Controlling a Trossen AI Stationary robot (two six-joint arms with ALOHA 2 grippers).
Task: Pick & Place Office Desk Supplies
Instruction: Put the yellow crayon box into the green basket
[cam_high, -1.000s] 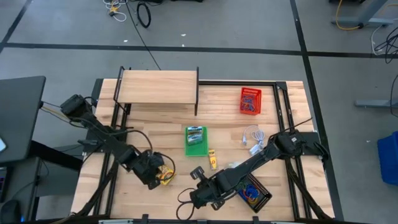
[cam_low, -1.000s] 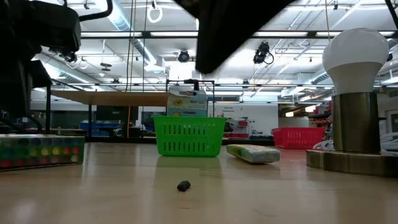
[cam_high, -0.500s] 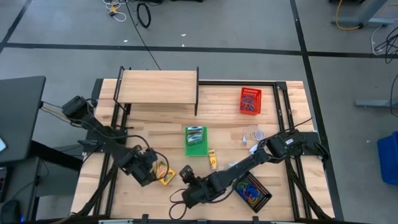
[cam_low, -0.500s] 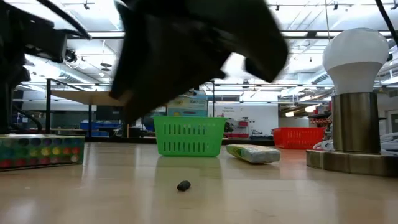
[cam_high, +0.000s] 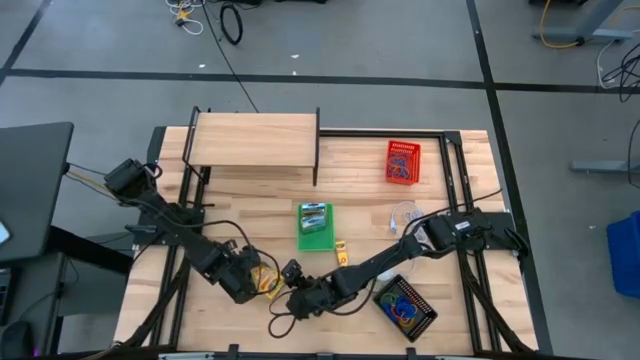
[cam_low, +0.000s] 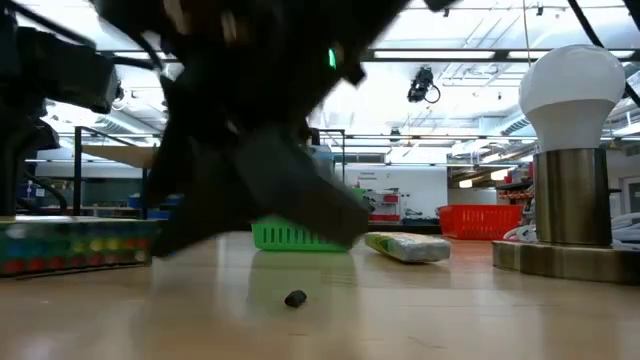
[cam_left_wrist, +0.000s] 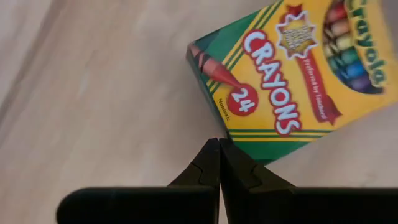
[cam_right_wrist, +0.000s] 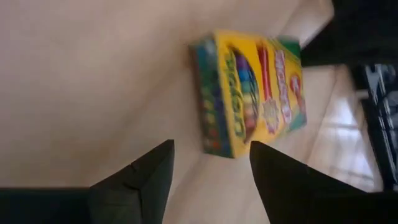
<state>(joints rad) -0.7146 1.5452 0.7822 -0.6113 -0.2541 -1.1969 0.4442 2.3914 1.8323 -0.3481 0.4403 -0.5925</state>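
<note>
Table (cam_high: 250, 215): wooden top carrying everything; the crayon box serves as the landmark below.
Right arm: reaches across from the far side of the crayon box; a second ago it hung farther off, near the dark multicoloured tray (cam_high: 405, 309).
Green basket (cam_high: 315, 228): behind the crayon box, a printed packet inside.
Crayon box (cam_high: 264, 282): yellow-green, flat on the table, near the front edge; nothing grips it.
Left gripper (cam_high: 243, 281): fingers pressed together, tips just at the crayon box's edge; it has shifted little.
Right gripper (cam_high: 288, 290): fingers spread wide, just beside the crayon box on the side opposite the left gripper; a second ago they were closed.
Meaning: the opened fingers now face the crayon box, so a pick looks about to start.
</note>
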